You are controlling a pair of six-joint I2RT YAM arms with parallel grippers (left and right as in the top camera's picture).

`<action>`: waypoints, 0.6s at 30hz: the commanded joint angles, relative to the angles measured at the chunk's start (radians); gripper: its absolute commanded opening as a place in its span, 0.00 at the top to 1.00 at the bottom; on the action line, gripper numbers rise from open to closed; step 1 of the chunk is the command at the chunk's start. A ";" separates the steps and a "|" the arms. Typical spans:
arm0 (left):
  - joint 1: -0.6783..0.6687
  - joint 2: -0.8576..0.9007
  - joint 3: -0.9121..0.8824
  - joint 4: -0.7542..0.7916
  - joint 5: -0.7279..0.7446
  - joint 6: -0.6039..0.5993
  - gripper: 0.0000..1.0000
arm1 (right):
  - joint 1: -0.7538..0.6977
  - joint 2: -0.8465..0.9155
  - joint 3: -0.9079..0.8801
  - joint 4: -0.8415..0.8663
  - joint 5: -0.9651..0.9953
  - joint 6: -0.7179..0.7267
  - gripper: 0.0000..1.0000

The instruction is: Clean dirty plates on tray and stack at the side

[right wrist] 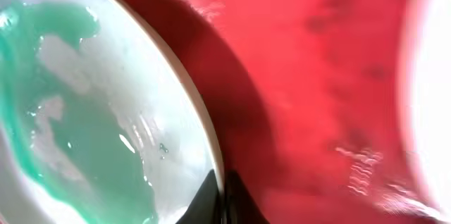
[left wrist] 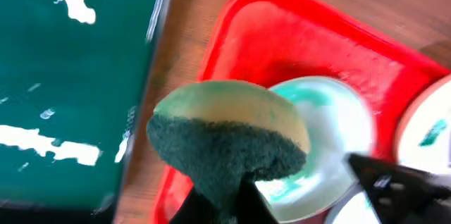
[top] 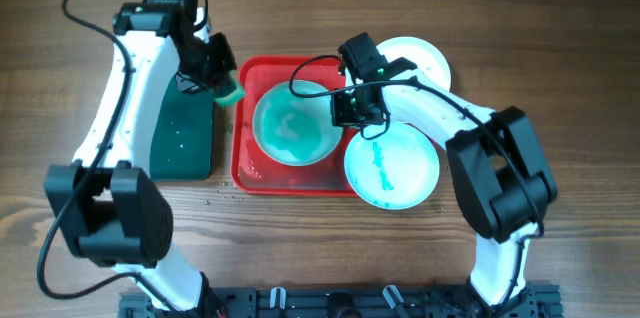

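A pale aqua plate [top: 292, 128] smeared with green lies in the red tray [top: 262, 176]. My right gripper [top: 350, 113] is shut on its right rim; the rim shows between the fingers in the right wrist view [right wrist: 224, 199]. A second aqua plate [top: 392, 166] with green streaks sits partly over the tray's right edge. A white plate [top: 420, 58] lies behind the right arm. My left gripper [top: 222, 83] is shut on a green-and-cream sponge [left wrist: 229, 136], held above the tray's left edge, near the plate [left wrist: 331, 132].
A dark green tray [top: 180, 133] with white specks lies left of the red tray on the wooden table [top: 560, 48]. Cables run over the red tray's back edge.
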 commanded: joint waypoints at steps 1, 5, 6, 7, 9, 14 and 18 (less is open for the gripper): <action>0.005 -0.012 0.011 -0.032 -0.113 -0.008 0.96 | 0.024 -0.168 -0.001 -0.038 0.277 -0.026 0.96; 0.004 -0.012 0.011 -0.006 -0.109 -0.013 0.96 | 0.106 -0.254 -0.001 -0.098 0.645 -0.028 0.96; 0.005 -0.012 0.011 -0.003 -0.109 -0.030 0.96 | 0.140 -0.258 -0.001 -0.111 0.739 -0.028 0.96; 0.004 -0.012 0.011 -0.001 -0.108 -0.044 0.96 | 0.176 -0.259 -0.001 -0.121 0.829 -0.031 0.96; 0.004 -0.012 0.011 0.002 -0.109 -0.058 0.96 | 0.254 -0.259 -0.001 -0.141 1.015 -0.030 0.96; 0.005 -0.011 0.011 0.002 -0.109 -0.066 0.96 | 0.461 -0.259 -0.001 -0.149 1.518 -0.031 0.96; 0.005 -0.011 0.011 0.002 -0.109 -0.066 0.96 | 0.519 -0.259 -0.001 -0.148 1.682 -0.054 0.96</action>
